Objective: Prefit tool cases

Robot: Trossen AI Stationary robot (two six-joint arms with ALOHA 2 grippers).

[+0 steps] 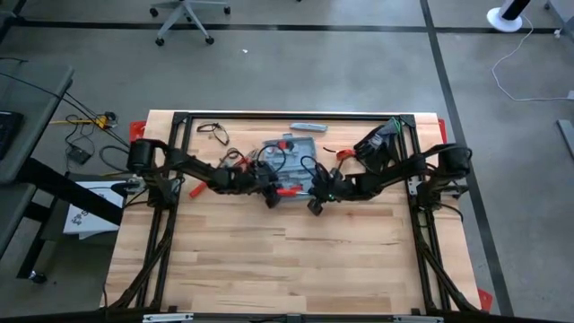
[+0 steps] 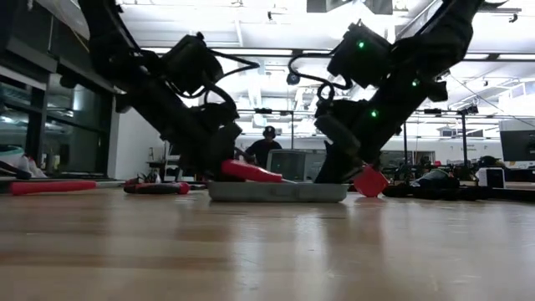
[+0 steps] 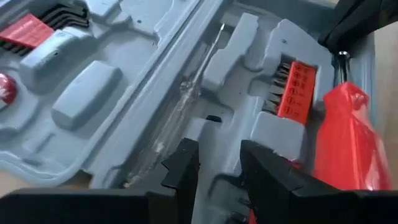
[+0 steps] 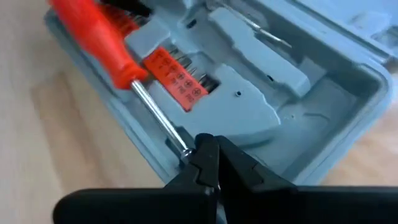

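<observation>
Just ahead of the pinched-shut right gripper (image 4: 208, 163) lies the open tool case (image 4: 348, 81), its red-handled screwdriver (image 4: 102, 43) half-seated, while the left gripper (image 3: 217, 168), part-open, hovers over empty slots, seemingly to steady it.

Two black jointed arms with looping black cables and green indicator lights.

From above, my two arms cover only parts of the open tool case (image 1: 289, 161), and both my claws are too small there to read. In my left wrist view the red-handled screwdriver (image 3: 341, 140) is blurred and its handle is cut off by the frame's edge. The slim grey object (image 1: 307, 126) at the worktop's far edge is too small to identify.
</observation>
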